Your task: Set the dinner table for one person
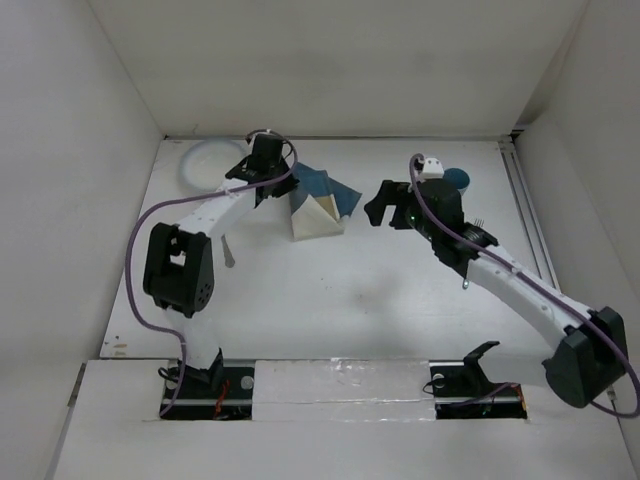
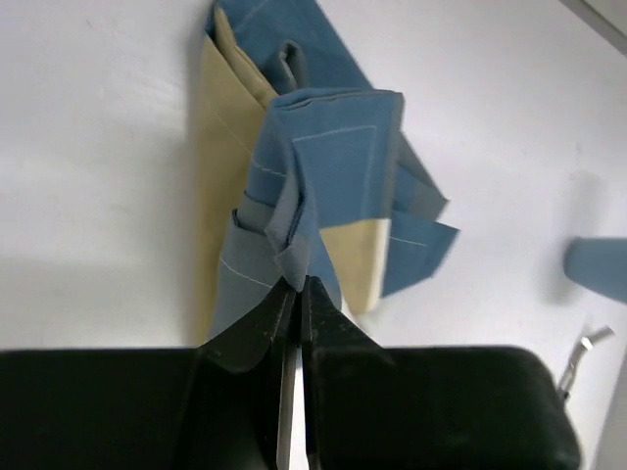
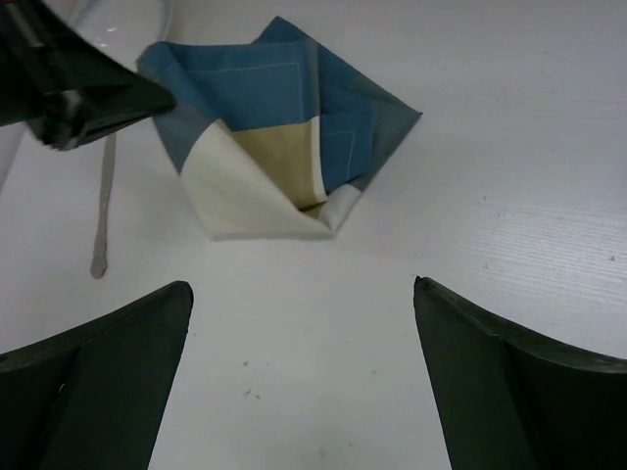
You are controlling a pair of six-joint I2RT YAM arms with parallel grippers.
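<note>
The blue-and-tan cloth placemat point(image 1: 320, 207) lies crumpled and partly folded on the white dinner table point(image 1: 350, 300), at the back middle. My left gripper point(image 1: 283, 186) is shut on a blue corner of it; the left wrist view shows the jaws point(image 2: 297, 282) pinching that fold of the placemat point(image 2: 328, 166). My right gripper point(image 1: 378, 205) is open and empty, just right of the cloth. In the right wrist view its fingers point(image 3: 302, 286) spread wide over bare table, short of the placemat point(image 3: 284, 127). The left gripper point(image 3: 73, 88) shows there at the top left.
A clear plate point(image 1: 205, 165) sits at the back left. A blue cup point(image 1: 462, 181) stands behind the right wrist. A metal utensil point(image 1: 229, 252) lies by the left arm, also in the right wrist view point(image 3: 101, 211). More cutlery point(image 1: 478, 224) lies under the right arm.
</note>
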